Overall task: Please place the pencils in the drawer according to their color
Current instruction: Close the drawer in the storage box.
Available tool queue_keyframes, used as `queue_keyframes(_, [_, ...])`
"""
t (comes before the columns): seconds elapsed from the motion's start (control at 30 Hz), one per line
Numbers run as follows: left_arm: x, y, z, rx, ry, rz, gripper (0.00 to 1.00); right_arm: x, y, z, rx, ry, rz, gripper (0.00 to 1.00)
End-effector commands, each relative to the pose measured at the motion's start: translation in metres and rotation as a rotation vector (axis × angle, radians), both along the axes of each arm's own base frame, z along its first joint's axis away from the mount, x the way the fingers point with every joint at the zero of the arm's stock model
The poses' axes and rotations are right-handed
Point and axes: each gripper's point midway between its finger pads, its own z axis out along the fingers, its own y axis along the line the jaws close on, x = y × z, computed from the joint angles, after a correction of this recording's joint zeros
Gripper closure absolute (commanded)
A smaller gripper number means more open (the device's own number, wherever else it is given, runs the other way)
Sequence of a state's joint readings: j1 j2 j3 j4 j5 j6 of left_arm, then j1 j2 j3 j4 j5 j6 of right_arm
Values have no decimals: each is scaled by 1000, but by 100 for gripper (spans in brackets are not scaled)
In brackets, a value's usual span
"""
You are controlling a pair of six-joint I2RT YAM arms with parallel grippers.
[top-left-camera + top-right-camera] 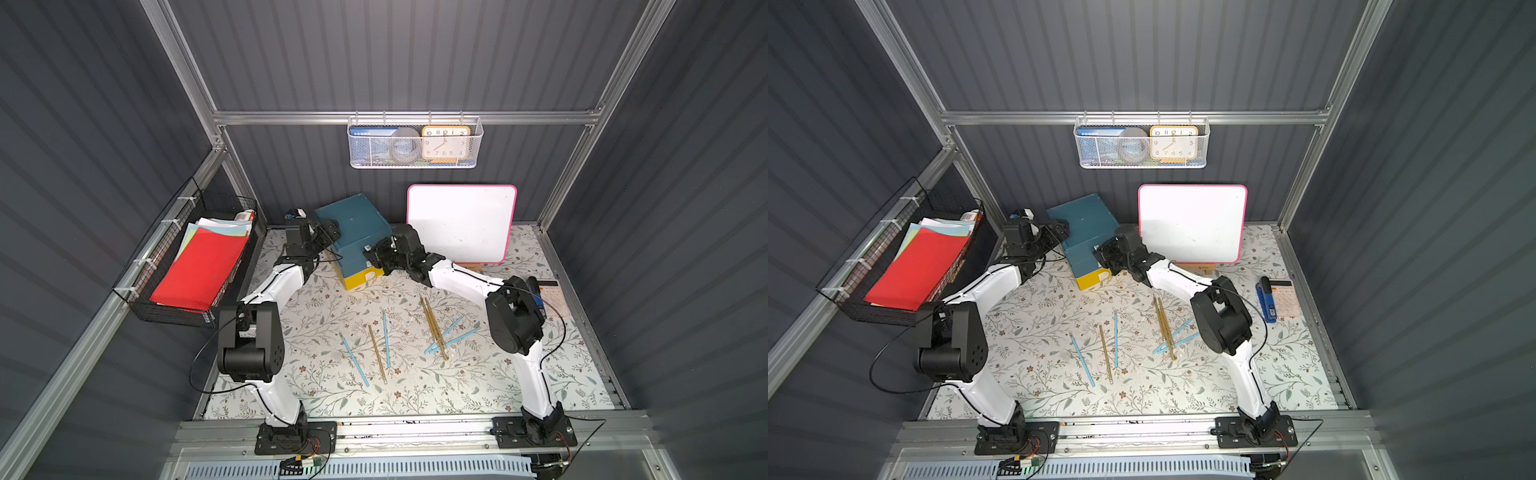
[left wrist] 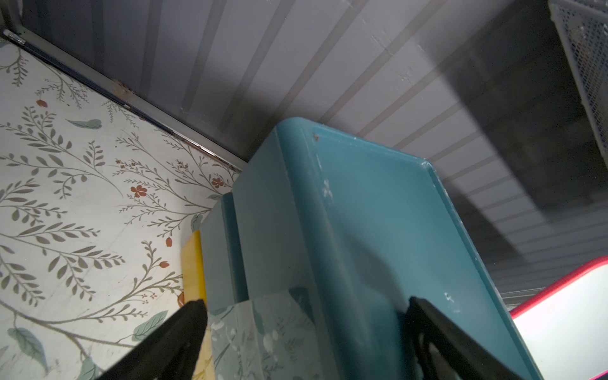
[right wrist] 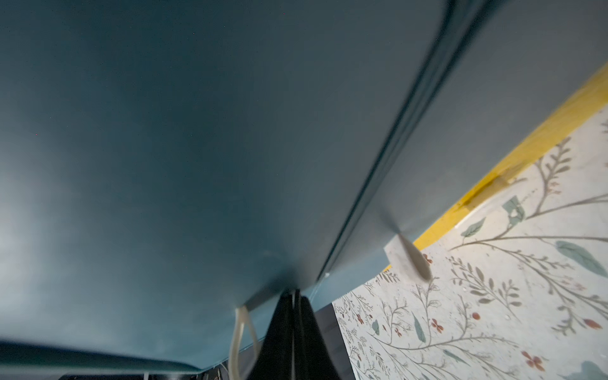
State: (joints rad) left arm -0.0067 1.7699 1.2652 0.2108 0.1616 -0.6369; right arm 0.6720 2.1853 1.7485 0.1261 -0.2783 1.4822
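Several pencils lie loose on the flowered table top. Light blue pencils [image 1: 354, 360] [image 1: 386, 340] and a golden-yellow pencil [image 1: 377, 353] are in the middle, and more golden pencils [image 1: 432, 326] cross blue ones [image 1: 446, 336] to the right. The small teal cabinet [image 1: 353, 220] [image 1: 1084, 216] stands at the back, its yellow bottom drawer [image 1: 361, 279] [image 3: 513, 154] sticking out a little. My left gripper [image 1: 330, 230] [image 2: 304, 316] is open, astride the cabinet's left edge. My right gripper [image 1: 370, 255] [image 3: 293, 296] is shut, its tips against the drawer fronts beside a pale pull loop [image 3: 240, 332]. I cannot tell whether it pinches anything.
A pink-framed whiteboard [image 1: 461, 222] leans on the back wall right of the cabinet. A calculator [image 1: 552, 297] and a blue stapler [image 1: 1266, 301] lie at the right edge. A black wire basket of papers [image 1: 195, 266] hangs on the left wall, and a white mesh basket [image 1: 415, 143] hangs above.
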Motion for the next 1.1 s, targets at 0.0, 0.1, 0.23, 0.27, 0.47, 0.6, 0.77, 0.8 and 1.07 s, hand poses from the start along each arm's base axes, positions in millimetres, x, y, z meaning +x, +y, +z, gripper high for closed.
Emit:
queue_keyframes(0.0, [-11,-5,-14,8,53,-32,0,6,6,19,43,-49,3,91])
queue_keyframes(0.1, [-11,-5,-14,8,51,-32,0,4,8,20,51,-53,18,91])
queue_keyframes(0.23, [-11,-6,-11,7,45,-33,0,-9,5,32,60,-75,50,91])
queue_keyframes(0.27, [-11,-6,-11,7,45,-33,0,-15,3,35,55,-86,59,89])
queue_keyframes(0.47, [-10,-7,-5,5,33,-40,0,-44,-28,30,-7,-109,45,67])
queue_keyframes(0.6, [-10,-6,-4,8,32,-38,0,-53,-41,5,-42,-75,17,60])
queue_keyframes(0.77, [-11,-6,-4,8,32,-39,0,-39,-45,-19,-32,-76,-71,59])
queue_keyframes(0.8, [-11,-6,-4,8,32,-39,0,-36,-45,-21,-29,-82,-81,58])
queue_keyframes(1.07, [-10,-7,-4,10,32,-41,0,-15,-40,-46,-24,-83,-149,58])
